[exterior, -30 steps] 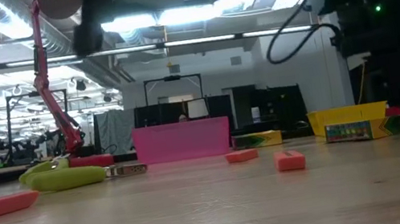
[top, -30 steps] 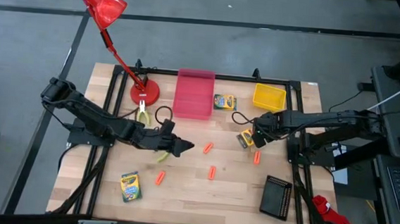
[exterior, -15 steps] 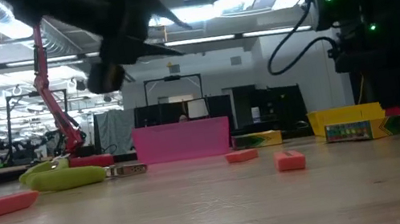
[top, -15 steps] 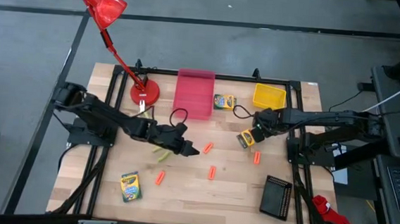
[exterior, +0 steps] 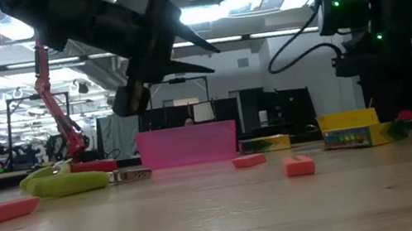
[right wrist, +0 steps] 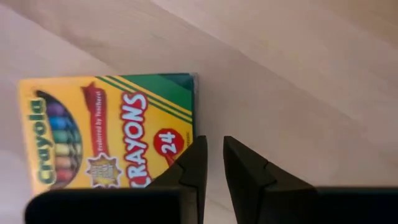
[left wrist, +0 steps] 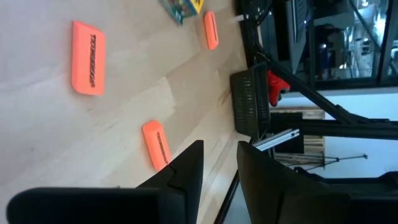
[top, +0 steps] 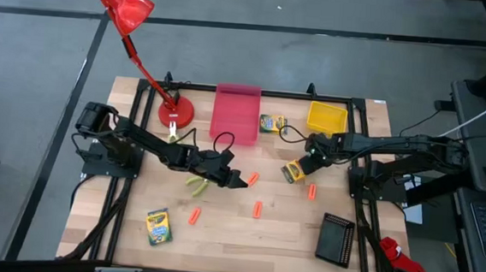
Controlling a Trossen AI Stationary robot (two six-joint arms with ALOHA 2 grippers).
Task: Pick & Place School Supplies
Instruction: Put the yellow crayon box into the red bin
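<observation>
left gripper: mid-table, raised off the wood in the low view, empty. Fingers nearly together, narrow gap between them, nothing in it.
right gripper: right of centre, just beside a crayon box. Fingers close together with a thin slit, nothing clamped; tips sit over the box's edge in the wrist view.
that crayon box: flat on the table, label up, between the yellow bin and an orange piece. Can't tell if the fingers touch it.
second crayon box: far side, between the pink bin and the yellow bin, just beside the pink one.
third crayon box: near-left part of the table, well apart from both arms.
orange piece near left gripper: just beyond the fingertips, apart from them.
other orange pieces: one centre-near, one left of it; all flat on the wood.
pliers, first pair: lime handles, beside the red lamp base.
pliers, second pair: lime handles showing under the left arm, partly hidden by it.
black bin: near-right corner, apart from everything else.
table: light wood, black frame.
</observation>
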